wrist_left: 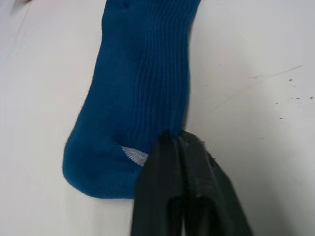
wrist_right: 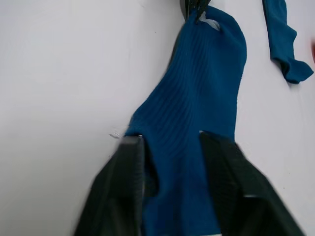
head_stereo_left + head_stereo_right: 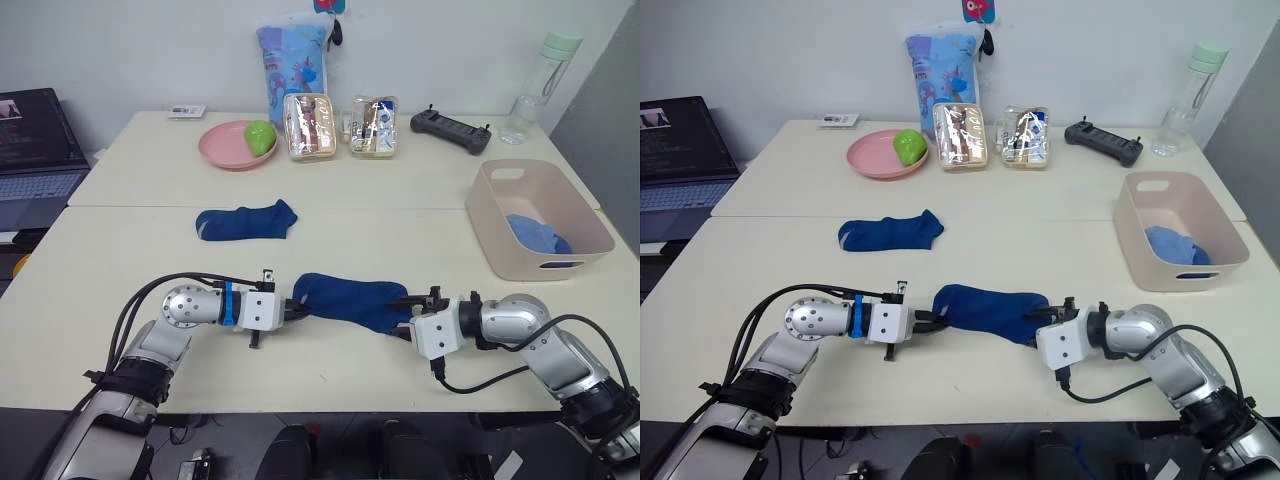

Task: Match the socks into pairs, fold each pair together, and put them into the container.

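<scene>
Jaws, left gripper: clenched on one end of a blue sock, pinching the fabric beside a small pale mark. Jaws, right gripper: spread apart, one finger on either side of the sock's other end, which lies between them; whether they press it cannot be told.

Blue sock: stretched flat between the two grippers, near the front edge of the tabletop, about midway along it.

Second blue sock: flat on the tabletop farther back, left of centre, well apart from the first.

Pink tub: by the right edge of the tabletop, upright, slot handles in its near and far walls. Lighter blue sock bundle lying inside it, toward the near end.

Round pink plate: toward the far edge, left of centre, with a green round item on it.

Two clear snack boxes: side by side, right of the plate.

Black controller: toward the far right corner.

Clear bottle with pale green cap: at the far right corner, upright.

Blue patterned bag: upright at the far edge behind the snack boxes.
</scene>
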Controlling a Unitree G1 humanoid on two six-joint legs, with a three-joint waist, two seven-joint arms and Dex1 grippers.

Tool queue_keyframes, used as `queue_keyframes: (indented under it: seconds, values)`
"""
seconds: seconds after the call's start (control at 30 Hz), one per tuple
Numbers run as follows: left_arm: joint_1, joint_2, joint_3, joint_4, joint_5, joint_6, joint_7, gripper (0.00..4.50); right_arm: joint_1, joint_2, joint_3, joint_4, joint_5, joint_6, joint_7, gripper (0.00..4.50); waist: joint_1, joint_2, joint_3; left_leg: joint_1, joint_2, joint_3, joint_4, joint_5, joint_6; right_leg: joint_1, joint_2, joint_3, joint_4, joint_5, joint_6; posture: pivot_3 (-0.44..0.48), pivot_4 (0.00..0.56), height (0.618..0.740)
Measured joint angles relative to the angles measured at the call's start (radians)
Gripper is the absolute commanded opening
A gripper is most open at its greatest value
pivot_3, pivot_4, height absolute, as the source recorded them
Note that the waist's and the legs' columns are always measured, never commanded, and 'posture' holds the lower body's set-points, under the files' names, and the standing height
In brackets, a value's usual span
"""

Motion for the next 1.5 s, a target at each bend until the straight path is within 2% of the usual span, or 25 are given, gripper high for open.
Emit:
queue_keyframes:
  seconds: [0.1, 0.27, 0.4, 0.47, 0.53, 0.63, 0.67, 0.73, 0.8, 0.87, 0.93, 1.03, 1.13, 1.4, 1.43, 1.5]
  values:
    - [0.001, -0.001, 0.000, -0.001, -0.009, 0.013, 0.000, 0.00, -0.001, 0.000, -0.002, 0.028, 0.000, -0.007, 0.000, 0.10, 0.000, 0.000, 0.000, 0.000, 0.000, 0.000, 0.000, 0.000, 0.000, 0.000, 0.000, 0.000, 0.000, 0.000, 0.000, 0.000, 0.150, 0.740]
    - [0.020, -0.002, 0.005, -0.024, -0.055, 0.069, -0.007, 0.00, -0.005, 0.010, -0.011, 0.026, 0.052, -0.007, 0.002, 0.04, 0.000, 0.000, 0.000, 0.000, 0.000, 0.000, 0.000, 0.000, 0.000, 0.000, 0.000, 0.000, 0.000, 0.000, 0.000, 0.000, 0.150, 0.740]
    - [0.073, 0.002, 0.027, -0.175, -0.202, 0.226, -0.064, 0.00, 0.012, 0.021, -0.076, -0.072, 0.202, 0.103, 0.023, 0.04, -0.001, 0.000, 0.000, -0.002, 0.000, -0.003, 0.001, 0.000, 0.000, -0.001, 0.000, -0.001, 0.000, 0.000, 0.000, 0.000, 0.150, 0.740]
    - [0.092, 0.033, 0.041, -0.252, -0.245, 0.289, -0.088, 0.00, 0.031, 0.016, -0.111, -0.136, 0.277, 0.197, 0.026, 0.04, 0.000, 0.000, 0.000, -0.002, 0.000, -0.003, 0.000, 0.000, 0.000, -0.001, 0.000, -0.001, 0.000, 0.000, 0.000, 0.000, 0.150, 0.740]
    - [0.138, 0.119, 0.066, -0.419, -0.349, 0.476, -0.113, 0.00, 0.084, -0.031, -0.148, -0.272, 0.416, 0.366, 0.054, 0.04, -0.002, 0.000, 0.001, -0.003, 0.001, -0.004, 0.000, 0.000, 0.000, -0.001, 0.000, -0.002, 0.000, 0.000, 0.000, 0.000, 0.150, 0.740]
    - [0.159, 0.217, 0.106, -0.588, -0.493, 0.735, -0.128, 0.00, 0.108, -0.069, -0.180, -0.391, 0.559, 0.530, 0.071, 0.04, -0.003, 0.000, 0.001, -0.002, 0.001, -0.005, 0.000, 0.000, 0.000, 0.000, 0.000, -0.003, 0.000, 0.000, 0.000, 0.000, 0.150, 0.740]
    - [0.171, 0.274, 0.117, -0.645, -0.575, 0.857, -0.139, 0.00, 0.112, -0.078, -0.199, -0.432, 0.640, 0.612, 0.066, 0.04, -0.003, 0.000, 0.001, -0.001, 0.001, -0.006, 0.000, 0.000, 0.000, 0.001, 0.000, -0.003, -0.001, -0.001, 0.000, 0.000, 0.150, 0.740]
    - [0.178, 0.376, 0.167, -0.711, -0.742, 1.095, -0.151, 0.00, 0.120, -0.122, -0.249, -0.505, 0.808, 0.779, 0.054, 0.04, -0.006, 0.000, 0.002, 0.000, 0.001, -0.006, 0.000, 0.000, 0.000, 0.003, 0.000, -0.004, -0.001, -0.001, 0.000, 0.000, 0.150, 0.740]
    - [0.169, 0.396, 0.201, -0.725, -0.818, 1.213, -0.150, 0.00, 0.123, -0.142, -0.282, -0.538, 0.926, 0.907, 0.030, 0.04, -0.006, 0.001, 0.002, 0.003, 0.001, -0.007, -0.001, 0.000, 0.000, 0.006, 0.000, -0.005, -0.002, -0.001, 0.000, 0.000, 0.150, 0.740]
    - [0.172, 0.377, 0.173, -0.705, -0.773, 1.213, -0.149, 0.00, 0.127, -0.133, -0.274, -0.528, 0.948, 0.967, 0.007, 0.04, -0.005, 0.001, 0.002, 0.003, 0.000, -0.006, -0.001, 0.000, 0.000, 0.006, 0.000, -0.004, -0.003, -0.002, 0.000, 0.000, 0.150, 0.740]
    - [0.183, 0.321, 0.116, -0.661, -0.696, 1.181, -0.136, 0.00, 0.125, -0.101, -0.255, -0.477, 0.923, 0.987, -0.025, 0.04, -0.003, 0.000, 0.002, 0.003, 0.000, -0.005, -0.001, 0.000, 0.000, 0.006, 0.000, -0.003, -0.002, -0.002, 0.000, 0.000, 0.150, 0.740]
    - [0.146, 0.179, 0.052, -0.586, -0.614, 1.157, -0.070, 0.00, 0.089, -0.054, -0.203, -0.356, 0.836, 0.973, -0.049, 0.04, -0.002, -0.002, 0.004, 0.001, 0.000, -0.005, 0.000, 0.000, 0.000, 0.004, 0.000, -0.003, -0.002, -0.001, 0.000, 0.000, 0.150, 0.740]
    - [0.063, 0.091, 0.019, -0.498, -0.528, 1.112, -0.022, 0.00, 0.035, -0.034, -0.174, -0.248, 0.740, 0.924, -0.053, 0.04, 0.000, -0.002, 0.004, -0.001, -0.001, -0.006, 0.000, 0.000, 0.000, 0.003, 0.000, -0.004, -0.002, -0.001, 0.000, 0.000, 0.150, 0.740]
    - [-0.080, 0.029, -0.006, -0.278, -0.360, 0.981, -0.046, 0.00, -0.063, 0.002, -0.156, -0.079, 0.615, 0.842, -0.017, 0.04, -0.002, -0.002, 0.004, -0.004, 0.000, -0.005, 0.000, 0.000, 0.000, -0.002, 0.000, -0.003, -0.001, -0.001, -0.001, 0.000, 0.150, 0.740]
    - [-0.090, 0.023, -0.012, -0.260, -0.344, 0.969, -0.050, 0.00, -0.071, 0.007, -0.155, -0.066, 0.609, 0.840, -0.011, 0.23, -0.002, -0.002, 0.004, -0.004, 0.000, -0.005, 0.000, 0.000, 0.000, -0.002, 0.000, -0.003, -0.001, -0.001, -0.001, 0.000, 0.150, 0.740]
    - [-0.112, 0.001, -0.021, -0.219, -0.310, 0.933, -0.055, 0.41, -0.073, 0.012, -0.155, -0.038, 0.593, 0.823, 0.003, 0.65, -0.001, -0.002, 0.004, -0.004, -0.001, -0.005, 0.000, 0.000, 0.000, -0.002, 0.000, -0.003, -0.001, -0.001, 0.000, 0.000, 0.150, 0.740]
